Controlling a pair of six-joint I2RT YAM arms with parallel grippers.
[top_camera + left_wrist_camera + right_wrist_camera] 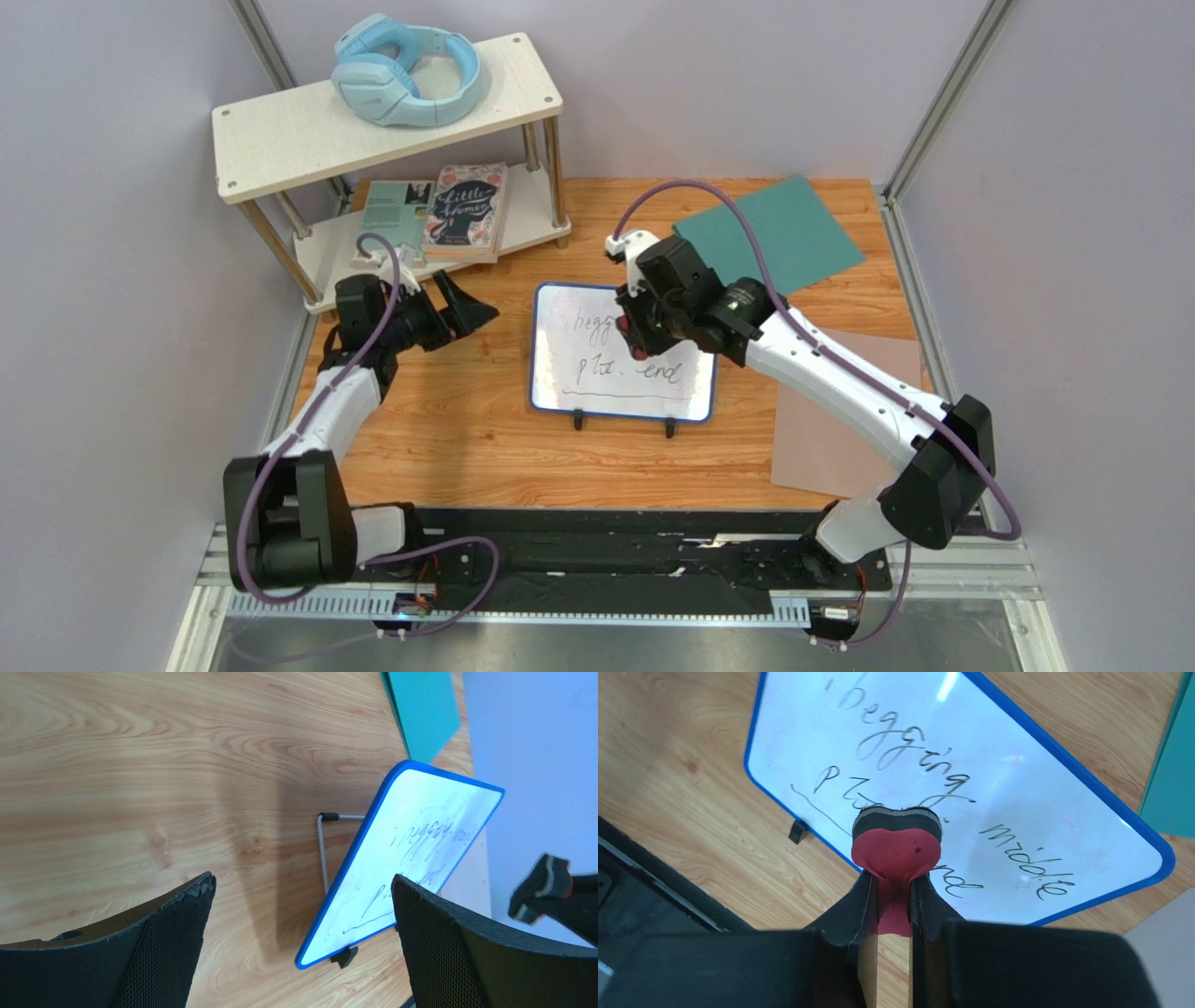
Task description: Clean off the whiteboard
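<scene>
Left to right across the wooden surface (463, 434): a two-tier shelf (281, 133) carrying blue headphones (407, 67) and books (467, 206) stands at 11 o'clock from the whiteboard (617, 357), and just below it the left tool (470, 297) moves at the board's 9 o'clock with its jaws spread fully wide and nothing between them, heading, it seems, to steady the board for its partner. The whiteboard sits mid-surface, tilted up on a wire stand (324, 847), its face covered in dark handwriting with an underline, none of it visibly wiped. Over the board's right half the right tool (634, 325) has its jaws pinched tight on a red-faced eraser (896, 843), pad pointed at the lower lines of writing; whether the pad touches the glossy face cannot be told. Bare wood lies open at the board's 9 and 6 o'clock, giving room for sweeps toward the left frame edge, though a hard push could probably tip or slide the propped board. A teal sheet (769, 231) lies at 1 o'clock, near the frame, and a pinkish-brown mat (828, 434) at 4 o'clock, under the right arm
</scene>
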